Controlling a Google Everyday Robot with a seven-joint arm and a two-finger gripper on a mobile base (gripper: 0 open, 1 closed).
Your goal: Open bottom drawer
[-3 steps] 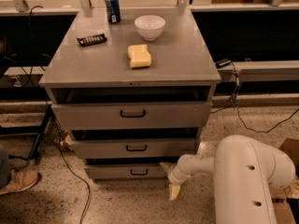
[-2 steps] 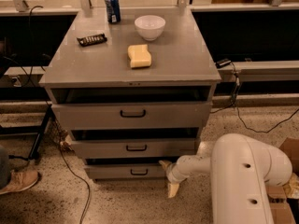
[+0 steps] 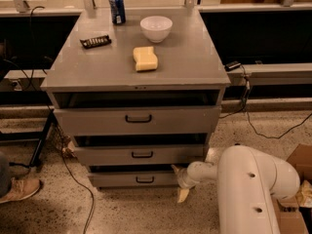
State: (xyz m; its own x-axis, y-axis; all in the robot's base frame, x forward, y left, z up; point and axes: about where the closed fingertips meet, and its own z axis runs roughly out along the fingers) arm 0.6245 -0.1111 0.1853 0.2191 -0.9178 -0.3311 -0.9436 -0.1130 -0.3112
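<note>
- Your gripper (image 3: 178, 181) sits low, just above the floor, at the right end of the bottom drawer (image 3: 122, 180); its two yellowish fingertips (image 3: 183, 194) stand apart, one up and one down, so it is open and holds nothing.
- The bottom drawer is the lowest and narrowest of the three grey fronts; its small black handle (image 3: 145, 179) lies to the gripper's left (at mid-panel), apart from it.
- The white arm (image 3: 253, 189) reaches in from the lower right; its bulk fills that corner.
- Above the bottom drawer come the middle drawer (image 3: 112, 156) and the top drawer (image 3: 97, 121), each with a dark gap over it.
- On the cabinet top (image 3: 195, 67) you have a blue can (image 3: 117, 8), a white bowl (image 3: 156, 28), a yellow sponge (image 3: 146, 58) and a flat black object (image 3: 95, 41); all well above the gripper.
- A black cable (image 3: 80, 189) trails over the floor left of the drawers; a shoe (image 3: 19, 189) shows at the left edge; nothing lies between gripper and handle.
</note>
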